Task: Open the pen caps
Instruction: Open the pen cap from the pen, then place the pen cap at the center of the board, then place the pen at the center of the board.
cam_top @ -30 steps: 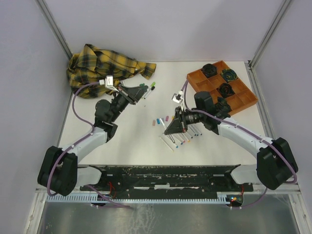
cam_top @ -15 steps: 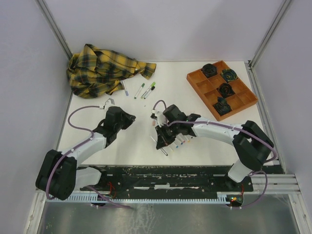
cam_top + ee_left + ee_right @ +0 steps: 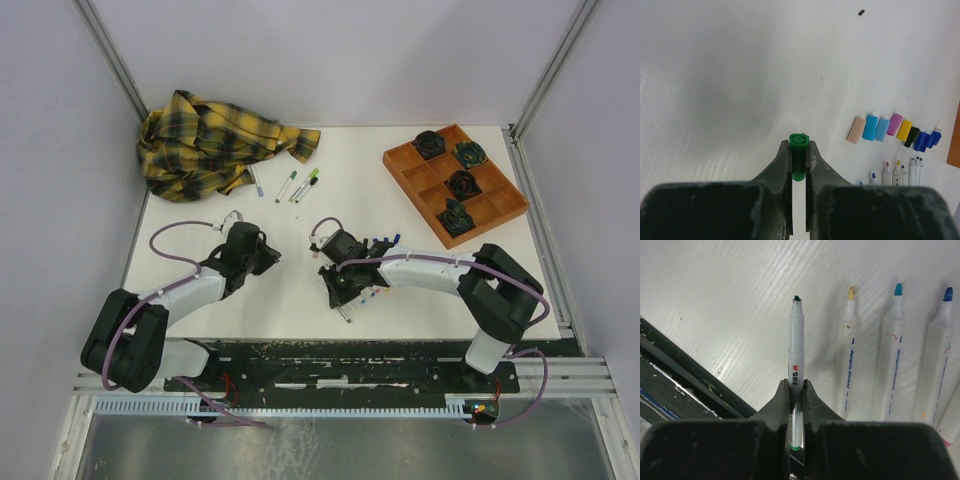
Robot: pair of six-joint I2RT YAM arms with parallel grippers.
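My left gripper (image 3: 799, 151) is shut on a green pen cap (image 3: 799, 142) and holds it over bare table; in the top view the left gripper (image 3: 268, 252) is left of centre. My right gripper (image 3: 796, 388) is shut on an uncapped white pen barrel (image 3: 796, 350) with a dark green tip, near the table's front edge; it shows in the top view (image 3: 338, 291). A row of loose pen caps (image 3: 889, 131) in beige, blue, pink, yellow, black and dark blue lies to the right. Several uncapped pens (image 3: 890, 355) lie beside the held one.
A yellow plaid cloth (image 3: 215, 140) lies at the back left, with four capped pens (image 3: 299, 186) beside it. An orange tray (image 3: 490, 210) with dark round objects stands at the back right. The black front rail (image 3: 685, 375) runs just below the right gripper.
My left gripper has pulled back from the capped pens by the cloth toward the near left. My right gripper has moved nearer the front edge with the pen.
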